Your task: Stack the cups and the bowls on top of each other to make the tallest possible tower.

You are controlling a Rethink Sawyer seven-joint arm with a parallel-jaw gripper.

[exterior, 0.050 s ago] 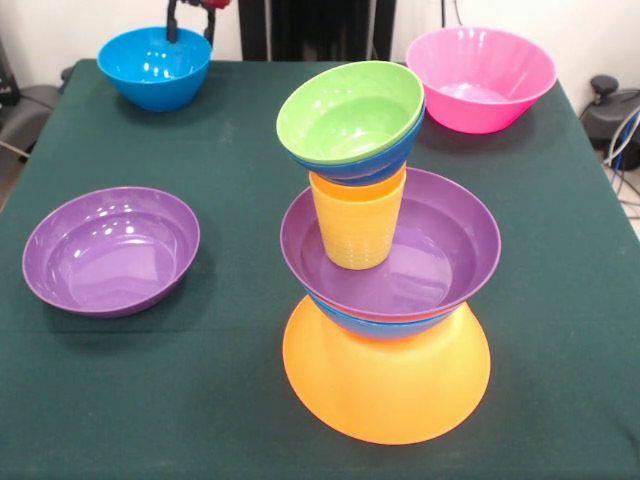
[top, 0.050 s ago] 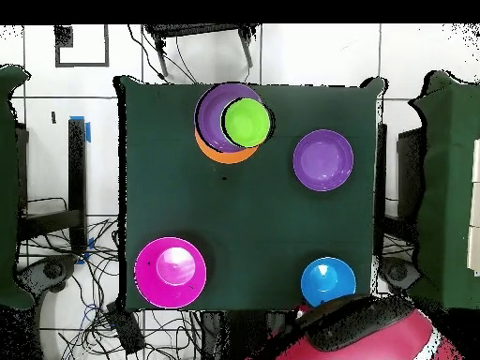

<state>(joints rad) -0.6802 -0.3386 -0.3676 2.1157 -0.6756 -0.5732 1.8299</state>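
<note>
I had the tower (exterior, 0.050 s ago: 385, 300) standing a little toward four o'clock of the table's (exterior, 0.050 s ago: 560, 300) middle in the front view: an upturned orange bowl (exterior, 0.050 s ago: 385, 385) at the bottom, a blue bowl (exterior, 0.050 s ago: 385, 325) and a purple bowl (exterior, 0.050 s ago: 440, 250) nested on it, a yellow cup (exterior, 0.050 s ago: 357, 230) upright inside the purple one, and a dark blue bowl (exterior, 0.050 s ago: 385, 160) with a green bowl (exterior, 0.050 s ago: 350, 110) in it perched on the cup's rim. That top pair leaned and sat off-centre toward eleven o'clock, so I judged the slightest knock could slide it off the narrow cup. The spare purple bowl (exterior, 0.050 s ago: 110, 250) lay at nine o'clock, a blue one (exterior, 0.050 s ago: 155, 65) at eleven, the pink one (exterior, 0.050 s ago: 480, 75) at one. The gripper (exterior, 0.050 s ago: 190, 22) hung over the blue bowl at the top edge, only partly shown; I could not tell how it was set. Adding the wide pink bowl on top looked the riskiest move, since its weight on a tilted seat could tip the whole upper stack.
</note>
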